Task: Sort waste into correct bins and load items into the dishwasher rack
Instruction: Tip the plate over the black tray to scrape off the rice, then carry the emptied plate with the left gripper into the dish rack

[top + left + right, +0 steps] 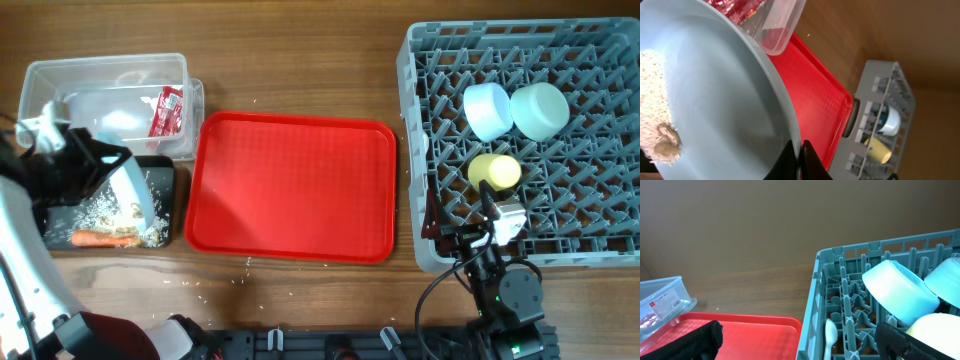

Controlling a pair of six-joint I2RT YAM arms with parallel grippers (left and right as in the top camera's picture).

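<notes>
The left gripper (799, 161) pinches its fingers tight on the rim of the pale blue plate (715, 100), holding it tilted over the black tray (160, 178), where tan food scraps (105, 210) and a carrot (100, 238) lie. A patch of crumbs (652, 100) clings to the plate's face. Behind, the clear tub (105, 58) holds the red wrapper (167, 110); the red serving tray (290, 190) sits bare between bins and dishwasher rack (425, 150). The right gripper (797, 336) hovers at the rack's near corner, fingers spread wide on nothing, beside two bowls (488, 108), a yellow cup (495, 170) and a white spoon (830, 332) already loaded. The step appears to be emptying the plate. Next, the last crumbs likely need a steeper tip, then the plate must cross to the rack and slot upright between pegs, clear of the right arm.
</notes>
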